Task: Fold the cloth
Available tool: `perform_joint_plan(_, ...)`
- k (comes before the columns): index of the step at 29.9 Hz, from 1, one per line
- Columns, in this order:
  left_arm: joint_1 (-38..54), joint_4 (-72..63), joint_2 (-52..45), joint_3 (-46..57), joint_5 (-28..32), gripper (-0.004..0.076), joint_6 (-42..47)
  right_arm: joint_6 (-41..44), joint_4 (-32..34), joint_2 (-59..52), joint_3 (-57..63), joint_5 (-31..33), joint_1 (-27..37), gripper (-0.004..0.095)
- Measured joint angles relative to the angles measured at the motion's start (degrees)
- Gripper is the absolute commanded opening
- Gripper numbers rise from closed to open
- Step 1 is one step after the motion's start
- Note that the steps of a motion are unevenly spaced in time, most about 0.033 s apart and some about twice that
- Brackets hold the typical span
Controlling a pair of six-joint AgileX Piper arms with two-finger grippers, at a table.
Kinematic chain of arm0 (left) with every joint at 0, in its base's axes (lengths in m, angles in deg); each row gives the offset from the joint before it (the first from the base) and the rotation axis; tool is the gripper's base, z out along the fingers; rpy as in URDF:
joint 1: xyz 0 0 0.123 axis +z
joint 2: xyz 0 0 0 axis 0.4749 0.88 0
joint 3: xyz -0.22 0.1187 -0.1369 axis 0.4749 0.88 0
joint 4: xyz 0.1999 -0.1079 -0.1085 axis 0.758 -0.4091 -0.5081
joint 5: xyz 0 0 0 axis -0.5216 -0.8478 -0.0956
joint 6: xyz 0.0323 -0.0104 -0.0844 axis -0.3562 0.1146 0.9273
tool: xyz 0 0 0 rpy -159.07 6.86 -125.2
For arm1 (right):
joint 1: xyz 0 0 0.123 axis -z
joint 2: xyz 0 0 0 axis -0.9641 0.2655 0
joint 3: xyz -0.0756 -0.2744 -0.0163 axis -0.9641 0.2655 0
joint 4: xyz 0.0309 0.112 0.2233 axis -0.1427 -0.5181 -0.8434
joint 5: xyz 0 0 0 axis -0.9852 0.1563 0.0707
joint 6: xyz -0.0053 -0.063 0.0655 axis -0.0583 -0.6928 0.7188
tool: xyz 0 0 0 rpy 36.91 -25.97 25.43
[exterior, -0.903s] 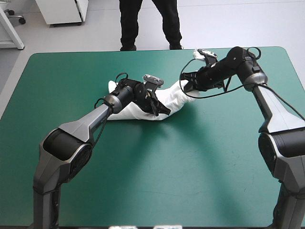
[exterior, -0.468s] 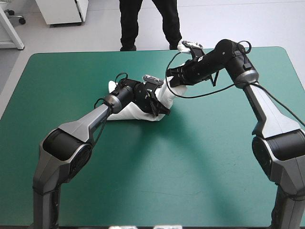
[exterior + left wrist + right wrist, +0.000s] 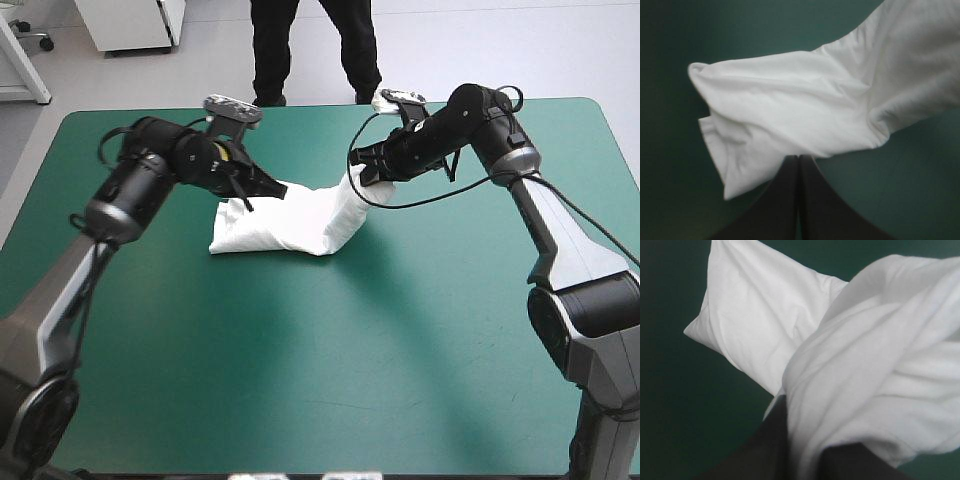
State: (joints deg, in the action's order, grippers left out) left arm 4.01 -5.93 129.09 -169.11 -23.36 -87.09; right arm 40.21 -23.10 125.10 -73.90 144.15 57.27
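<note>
Lying 8-to-2 o'clock on the far-middle tabletop [image 3: 330, 340], the T-shirt [image 3: 300, 222] has its 2 o'clock end raised in the right end effector's [image 3: 363, 179] closed pinch, the left end effector [image 3: 272, 190] closed and empty above its other end.

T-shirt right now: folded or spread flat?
Folded, not flat: the T-shirt lies as a compact bundle on the teal-green cover, one end held up by the right gripper.
</note>
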Motion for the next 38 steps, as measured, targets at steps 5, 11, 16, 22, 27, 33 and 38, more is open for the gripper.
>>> perform_joint_plan(5,2.1,2.1,-13.2,10.6,-3.0,-0.0009,-0.7,-0.6,0.2,0.0,0.0,-2.4,-3.7,-0.0016)
perform_joint_plan(11,2.7,1.9,-27.8,22.4,-7.7,-0.0009,-0.7,-0.1,0.8,1.2,-0.5,-10.9,-10.0,-0.0014)
perform_joint_plan(16,2.7,1.9,-35.0,26.0,-8.3,-0.0009,-0.7,1.2,0.6,7.6,-4.0,-13.4,-14.7,-0.001)
perform_joint_plan(22,2.7,1.4,-36.4,26.7,-9.4,-0.0009,-0.7,2.7,0.8,15.2,-12.4,-12.4,-18.0,0.0404)
perform_joint_plan(27,2.7,-0.4,-36.4,26.8,-9.4,-0.0009,-0.7,3.6,1.0,16.8,-18.3,-8.8,-18.5,0.0678)
perform_joint_plan(33,2.7,-0.4,-36.4,26.8,-8.9,-0.0009,-0.7,7.4,5.6,16.8,-22.7,-1.9,-18.2,0.0599)
perform_joint_plan(38,2.7,-0.9,-36.4,26.8,-8.8,-0.0009,-0.7,8.9,9.4,16.8,-23.4,2.9,-16.4,0.0598)
